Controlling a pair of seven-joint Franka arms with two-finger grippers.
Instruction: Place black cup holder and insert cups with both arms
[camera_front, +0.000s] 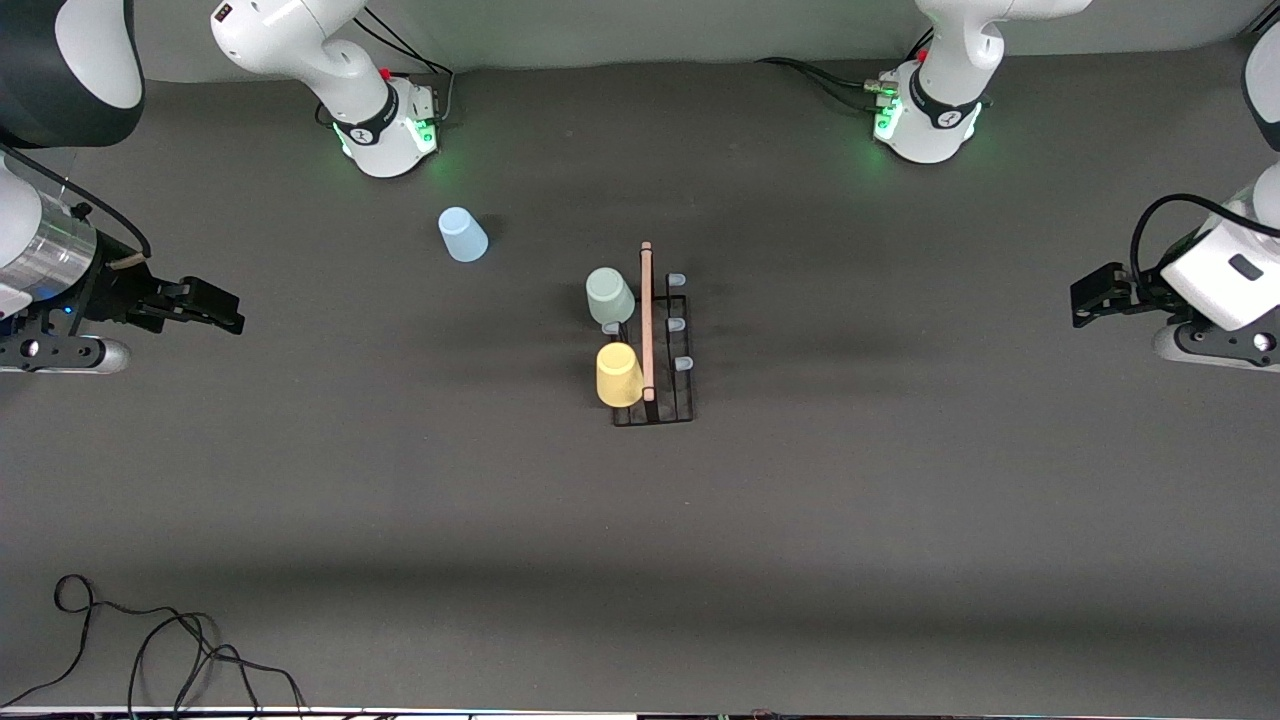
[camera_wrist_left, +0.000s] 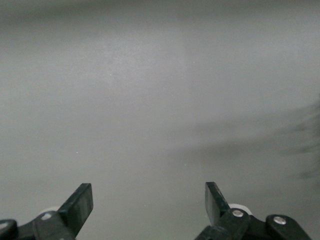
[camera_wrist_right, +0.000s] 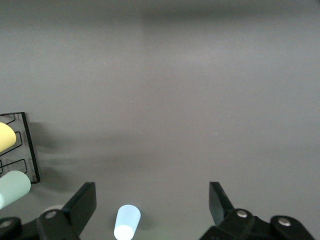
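Right gripper (camera_front: 225, 310) at the right arm's end of the bench (camera_front: 900, 520), fingers (camera_wrist_right: 80, 205) spread, empty. Three cups: light blue cup (camera_front: 462, 235) alone on the bench, nearest those fingers; pale green cup (camera_front: 609, 296) and yellow cup (camera_front: 619, 375) on the one black cup holder (camera_front: 655, 340), mid-bench between both grippers. Its rod's long axis runs toward the front camera. Left gripper (camera_front: 1090, 297) at the left arm's end, fingers (camera_wrist_left: 80, 205) spread, empty.

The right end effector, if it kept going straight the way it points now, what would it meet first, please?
Probably the bare table top: the right end effector, open, points almost straight down, and it hangs above the table. The light blue cup lies off that line.
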